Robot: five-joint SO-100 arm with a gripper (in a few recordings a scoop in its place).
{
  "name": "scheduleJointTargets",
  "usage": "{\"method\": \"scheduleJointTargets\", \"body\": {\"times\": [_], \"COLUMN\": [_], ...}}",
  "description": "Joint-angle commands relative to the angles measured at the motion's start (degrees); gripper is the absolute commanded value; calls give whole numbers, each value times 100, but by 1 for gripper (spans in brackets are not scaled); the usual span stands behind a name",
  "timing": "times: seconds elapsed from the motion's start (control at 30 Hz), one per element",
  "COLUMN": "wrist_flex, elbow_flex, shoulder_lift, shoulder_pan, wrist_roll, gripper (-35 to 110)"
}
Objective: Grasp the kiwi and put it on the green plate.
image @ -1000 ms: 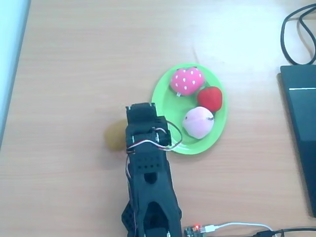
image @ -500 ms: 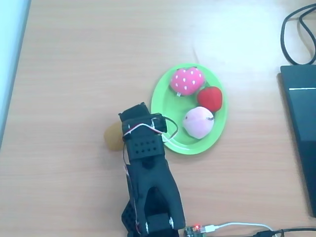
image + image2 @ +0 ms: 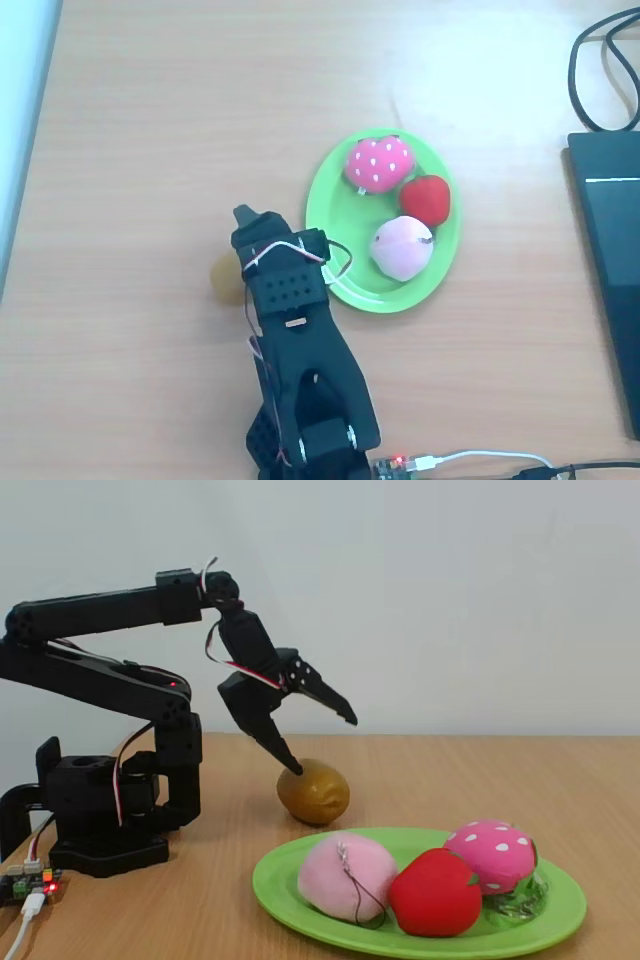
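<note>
Fingers: spread wide, nothing held; lower fingertip point(image 3: 290, 767) at or just above the kiwi's top, upper finger angled out over it, well off the fruit.
Gripper point(image 3: 322, 742): black, tilted down; contact with the kiwi not certain from the fixed view.
Kiwi point(image 3: 313, 792): olive-brown plush oval, resting on the table just behind the plate's near-left rim in the fixed view; in the overhead view a sliver point(image 3: 222, 279) peeking out left of the arm, apart from the plate.
Handling: judged light, soft, squashy, fuzzy rather than slick; not fragile; likely to roll if nudged off-centre.
Hold: best across the short width at mid-body, fingers straddling both flanks.
Green plate point(image 3: 300, 900): lime oval, already carrying the pink peach toy point(image 3: 345, 876), red toy fruit point(image 3: 435, 893) and dotted strawberry toy point(image 3: 492, 855).
Free spot: bare rim area at the plate's left end, nearest the kiwi.
Table point(image 3: 150, 120): pale wood.
</note>
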Motion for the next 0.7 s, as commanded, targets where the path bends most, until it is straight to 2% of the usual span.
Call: {"method": "scheduleJointTargets", "body": {"times": [0.0,0.23,0.67], "wrist_flex": [35,501,1380], "elbow_flex": [-114,-1178,-2083], "shoulder_lift": [-246,-1354,-1608], "shoulder_pan": [-88,-97,97], "wrist_roll": [-185,-105,-299], "gripper": [43,44,41]}}
